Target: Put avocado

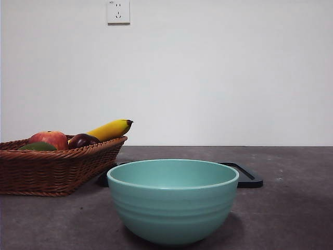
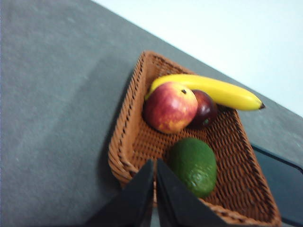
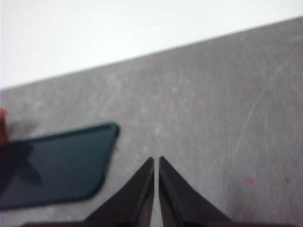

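The avocado [image 2: 193, 166] lies in the basket [image 2: 124, 142] beside the apple [image 2: 170, 107]; both grippers [image 2: 155, 163] [image 3: 156, 160] hover with jaws pressed together.

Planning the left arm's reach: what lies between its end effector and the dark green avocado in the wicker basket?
Only the brown wicker basket rim, the left wrist view shows; left end effector sits shut beside the dark green avocado.

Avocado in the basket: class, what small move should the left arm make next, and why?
Probably open the left end effector and lower it over the avocado. Its jaws are shut and it hangs above the wicker basket, right beside the avocado, which lies free of the red apple. The right end effector waits over bare table, too far away to help.
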Controlling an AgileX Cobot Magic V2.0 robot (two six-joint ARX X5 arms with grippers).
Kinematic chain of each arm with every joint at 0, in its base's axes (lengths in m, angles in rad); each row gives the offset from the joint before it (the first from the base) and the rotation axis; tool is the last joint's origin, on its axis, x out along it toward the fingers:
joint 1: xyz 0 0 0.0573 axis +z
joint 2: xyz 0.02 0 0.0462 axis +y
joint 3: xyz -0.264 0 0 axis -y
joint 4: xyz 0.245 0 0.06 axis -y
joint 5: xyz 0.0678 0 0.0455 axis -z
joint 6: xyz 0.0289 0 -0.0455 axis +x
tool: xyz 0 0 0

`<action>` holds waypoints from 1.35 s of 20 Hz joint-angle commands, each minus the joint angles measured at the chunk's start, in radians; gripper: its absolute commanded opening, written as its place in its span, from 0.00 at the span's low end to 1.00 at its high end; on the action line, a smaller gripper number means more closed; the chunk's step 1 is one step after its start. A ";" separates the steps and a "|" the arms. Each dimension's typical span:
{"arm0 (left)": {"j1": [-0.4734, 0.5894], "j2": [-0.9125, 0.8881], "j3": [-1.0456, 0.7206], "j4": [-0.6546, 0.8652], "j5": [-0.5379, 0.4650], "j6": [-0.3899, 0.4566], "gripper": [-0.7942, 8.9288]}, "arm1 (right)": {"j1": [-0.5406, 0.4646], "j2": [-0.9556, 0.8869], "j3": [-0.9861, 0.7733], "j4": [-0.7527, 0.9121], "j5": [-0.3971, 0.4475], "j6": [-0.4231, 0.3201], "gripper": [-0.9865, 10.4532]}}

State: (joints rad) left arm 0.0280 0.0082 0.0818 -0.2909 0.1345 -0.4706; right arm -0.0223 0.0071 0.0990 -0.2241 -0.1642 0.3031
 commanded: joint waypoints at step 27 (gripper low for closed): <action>-0.111 0.612 0.721 -0.657 0.478 0.359 0.09 | 0.268 0.661 0.798 -0.800 -0.389 -0.280 0.09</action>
State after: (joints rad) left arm -0.0822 0.6170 0.7845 -0.9546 0.6060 -0.1463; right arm 0.2398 0.6640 0.8776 -1.0256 -0.5499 0.0582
